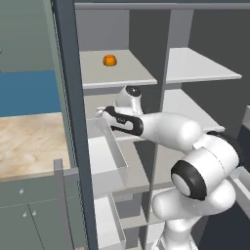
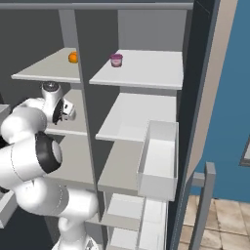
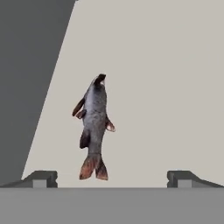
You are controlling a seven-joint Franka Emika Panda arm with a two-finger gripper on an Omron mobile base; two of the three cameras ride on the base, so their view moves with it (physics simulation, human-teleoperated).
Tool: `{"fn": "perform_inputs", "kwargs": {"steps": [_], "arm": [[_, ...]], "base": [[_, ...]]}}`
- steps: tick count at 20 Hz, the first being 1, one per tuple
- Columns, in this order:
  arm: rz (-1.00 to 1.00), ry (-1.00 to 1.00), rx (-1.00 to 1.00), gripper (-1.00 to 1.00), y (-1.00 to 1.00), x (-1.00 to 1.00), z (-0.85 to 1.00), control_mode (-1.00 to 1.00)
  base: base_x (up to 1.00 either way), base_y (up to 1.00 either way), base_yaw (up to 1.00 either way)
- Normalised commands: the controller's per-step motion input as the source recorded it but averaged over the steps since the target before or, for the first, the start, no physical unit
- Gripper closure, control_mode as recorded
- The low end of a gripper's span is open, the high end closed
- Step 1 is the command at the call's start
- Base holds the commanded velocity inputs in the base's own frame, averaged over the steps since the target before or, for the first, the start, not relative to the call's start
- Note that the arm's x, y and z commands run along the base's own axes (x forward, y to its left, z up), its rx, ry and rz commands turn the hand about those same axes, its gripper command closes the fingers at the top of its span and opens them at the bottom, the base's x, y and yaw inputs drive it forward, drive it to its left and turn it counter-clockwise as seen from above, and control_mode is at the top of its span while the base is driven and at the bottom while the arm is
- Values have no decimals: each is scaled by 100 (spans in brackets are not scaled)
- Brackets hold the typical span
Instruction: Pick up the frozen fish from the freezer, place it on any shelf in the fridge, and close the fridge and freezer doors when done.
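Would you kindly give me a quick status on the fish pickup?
Gripper jaws open, nothing held. Frozen fish lying on the light grey shelf, ahead between the fingertips, untouched. Nothing in the way.

The frozen fish (image 3: 94, 127) is dark grey with reddish-brown fins and tail, lying on a pale grey-white shelf (image 3: 166, 87). A round item (image 1: 109, 60) is orange; a small cup (image 2: 116, 60) is purple-pink. The arm (image 1: 171, 132) is white with black joints.
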Motion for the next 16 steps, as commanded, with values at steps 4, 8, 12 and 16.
{"fn": "perform_inputs", "kwargs": {"steps": [4,8,12,16], "arm": [[0,8,-5,-100,16,15,-23,-100],[0,7,-5,-100,15,18,-27,-100],[0,4,-4,-100,14,24,-26,-100],[0,2,-3,-100,6,23,-28,-100]], "base": [[0,0,0],[0,0,0],[0,0,0],[0,0,0]]}}
